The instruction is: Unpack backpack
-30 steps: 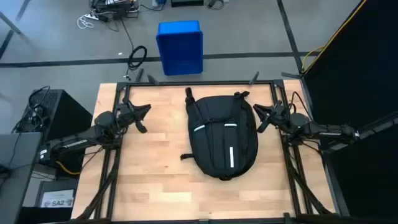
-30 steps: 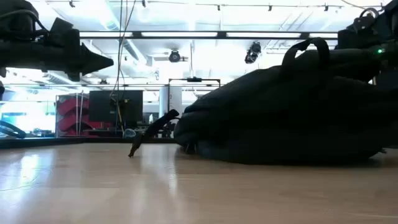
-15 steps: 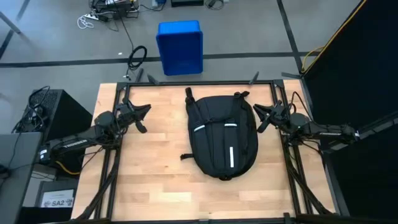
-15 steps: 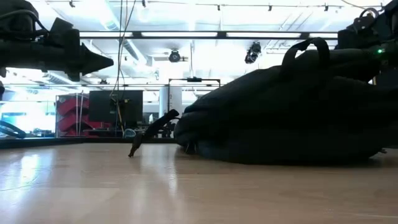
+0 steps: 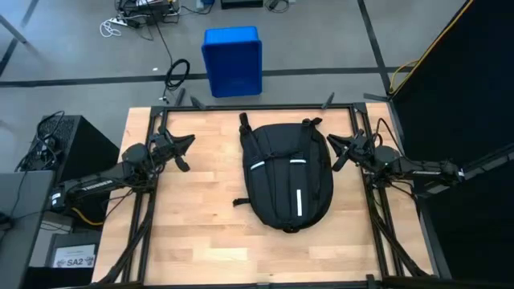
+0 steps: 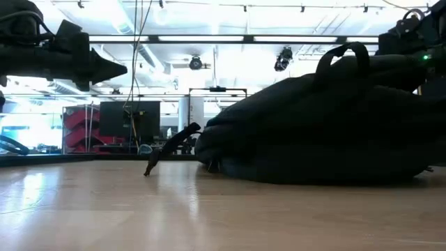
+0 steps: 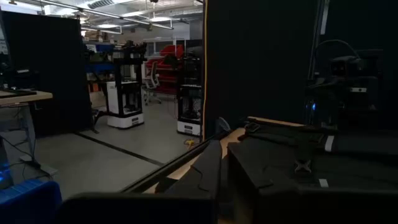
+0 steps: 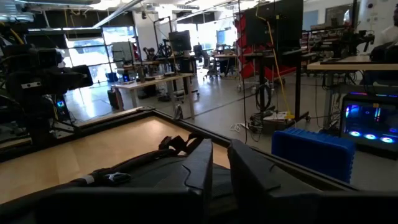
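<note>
- Backpack (image 5: 287, 177) lies flat mid-surface (image 5: 201, 233), presumably for two-sided access.
- Left tool (image 5: 186, 143) at nine o'clock, right tool (image 5: 331, 144) at three: both clenched, empty.

One black backpack (image 5: 287, 178) counted on one wooden table (image 5: 201, 233), two robot arms seen, one blue bin (image 5: 232, 60) noted beyond.

You can read only "SA2" on the white label (image 5: 74, 258) lying off the wooden table's (image 5: 201, 233) left corner.
</note>
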